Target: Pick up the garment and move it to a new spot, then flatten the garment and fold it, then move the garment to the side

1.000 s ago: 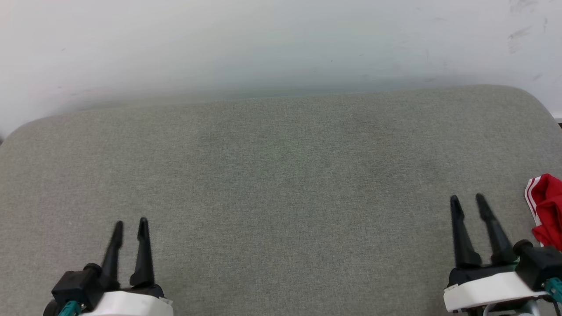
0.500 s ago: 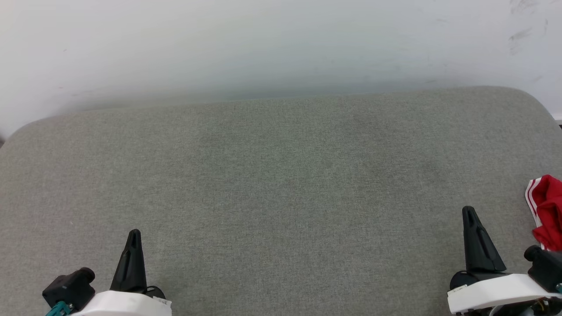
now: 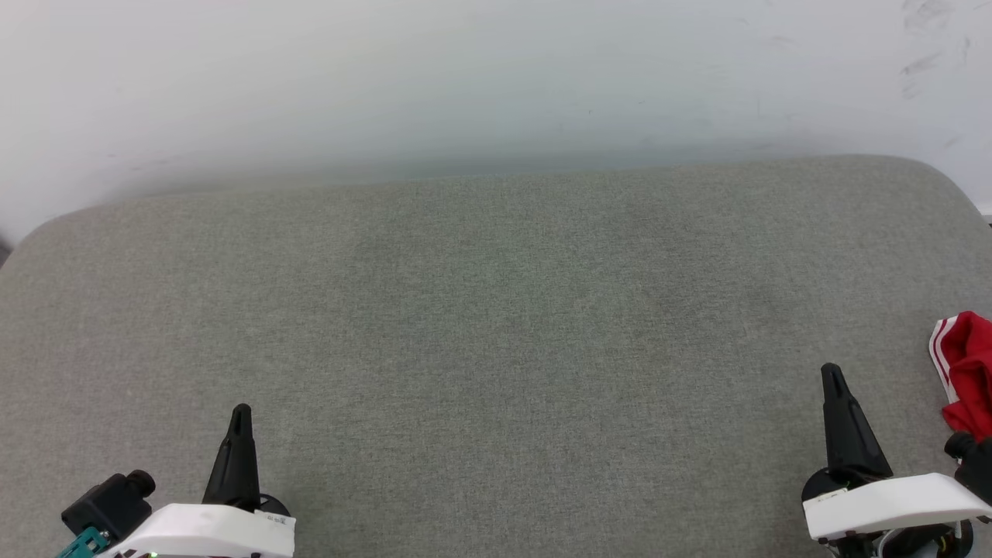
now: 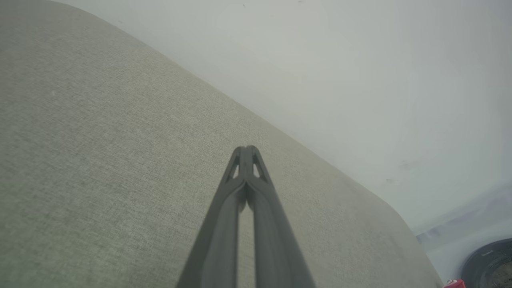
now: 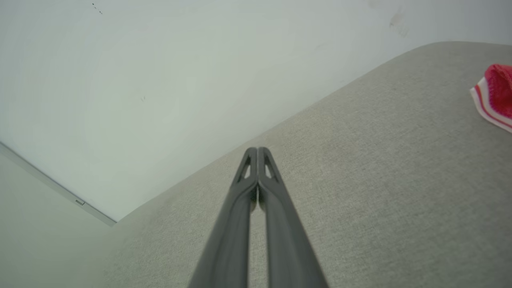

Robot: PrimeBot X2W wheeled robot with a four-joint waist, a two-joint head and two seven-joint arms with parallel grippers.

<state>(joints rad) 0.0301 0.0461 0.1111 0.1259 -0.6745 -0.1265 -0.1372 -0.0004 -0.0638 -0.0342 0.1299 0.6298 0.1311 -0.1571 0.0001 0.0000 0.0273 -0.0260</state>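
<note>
The garment [image 3: 969,372] is a bunched red cloth with white striped trim, lying at the right edge of the grey cushioned surface [image 3: 496,310]; most of it runs out of the head view. The right wrist view catches its striped edge [image 5: 494,100] at the far right. My right gripper [image 3: 831,373] sits at the lower right, just left of the garment and apart from it, its fingers pressed together on nothing. At the lower left my left gripper [image 3: 241,413] is shut too and holds nothing. Both wrist views show the fingertips [image 4: 246,150] [image 5: 257,151] touching.
A pale wall [image 3: 496,77] rises behind the cushioned surface, whose back corners are rounded. In the left wrist view a dark round object [image 4: 490,266] lies on the floor beyond the cushion's far corner.
Both grippers have gone from open to shut, on nothing. Both have drawn back a little toward the bottom edge. The garment lies where it was.
</note>
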